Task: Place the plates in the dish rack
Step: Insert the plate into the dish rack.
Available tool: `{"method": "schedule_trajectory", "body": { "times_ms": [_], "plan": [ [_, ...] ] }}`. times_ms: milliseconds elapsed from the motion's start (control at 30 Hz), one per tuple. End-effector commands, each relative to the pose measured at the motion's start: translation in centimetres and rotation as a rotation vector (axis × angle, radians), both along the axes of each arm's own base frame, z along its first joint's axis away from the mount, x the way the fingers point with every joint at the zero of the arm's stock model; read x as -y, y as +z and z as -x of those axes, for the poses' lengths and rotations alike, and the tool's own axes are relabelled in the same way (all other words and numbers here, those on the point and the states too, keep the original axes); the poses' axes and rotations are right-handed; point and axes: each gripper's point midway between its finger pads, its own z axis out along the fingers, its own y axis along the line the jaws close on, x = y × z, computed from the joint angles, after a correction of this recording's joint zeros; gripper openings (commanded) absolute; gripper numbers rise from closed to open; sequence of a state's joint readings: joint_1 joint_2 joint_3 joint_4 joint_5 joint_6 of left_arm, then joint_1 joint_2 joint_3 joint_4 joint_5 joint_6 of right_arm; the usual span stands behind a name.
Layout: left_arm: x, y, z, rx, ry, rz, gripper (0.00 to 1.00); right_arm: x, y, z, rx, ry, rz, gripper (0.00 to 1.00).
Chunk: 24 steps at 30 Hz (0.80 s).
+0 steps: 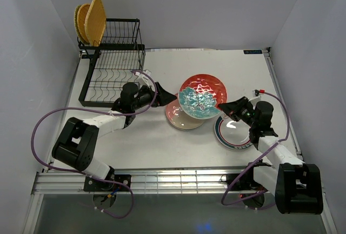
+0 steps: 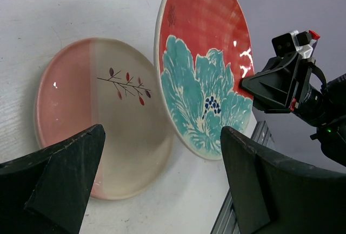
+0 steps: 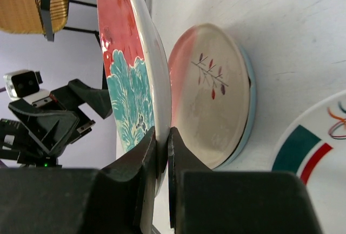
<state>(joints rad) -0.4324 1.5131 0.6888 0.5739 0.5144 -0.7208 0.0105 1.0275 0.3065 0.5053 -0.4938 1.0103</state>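
My right gripper point(image 1: 220, 106) point(image 3: 162, 146) is shut on the lower rim of a red plate with a teal flower point(image 1: 203, 94) point(image 2: 205, 66) point(image 3: 127, 82), holding it tilted up on edge above the table. Under it a pink-and-white plate point(image 1: 179, 118) point(image 2: 102, 118) point(image 3: 213, 99) lies flat, with a pale blue rim showing beneath it. My left gripper point(image 1: 165, 96) point(image 2: 162, 134) is open wide, just left of both plates and touching neither. The black wire dish rack point(image 1: 111, 77) stands at the back left, with three yellow-orange plates point(image 1: 92, 22) point(image 3: 27, 1) upright in its raised rear tier.
A white plate with green and red rim rings point(image 1: 232, 134) point(image 3: 319, 158) lies flat under my right arm. The rack's lower slotted tray holds nothing. White walls close in on the table's left, back and right sides.
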Motion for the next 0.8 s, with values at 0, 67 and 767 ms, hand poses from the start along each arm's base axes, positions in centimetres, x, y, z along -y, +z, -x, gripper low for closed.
{"method": "schedule_trajectory", "body": {
  "times_ms": [0, 67, 767],
  "plan": [
    [0.5, 2.1, 0.0, 0.07, -0.034, 0.021, 0.98, -2.2, 9.9, -1.0, 0.351, 0.098, -0.037, 0.08],
    [0.7, 2.2, 0.2, 0.075, -0.055, 0.021, 0.98, -2.7, 10.3, -0.8, 0.365, 0.118, -0.033, 0.08],
    [0.9, 3.5, 1.5, 0.146, -0.119, 0.043, 0.98, -6.0, 11.1, 0.0, 0.426, 0.257, -0.009, 0.08]
  ]
}}
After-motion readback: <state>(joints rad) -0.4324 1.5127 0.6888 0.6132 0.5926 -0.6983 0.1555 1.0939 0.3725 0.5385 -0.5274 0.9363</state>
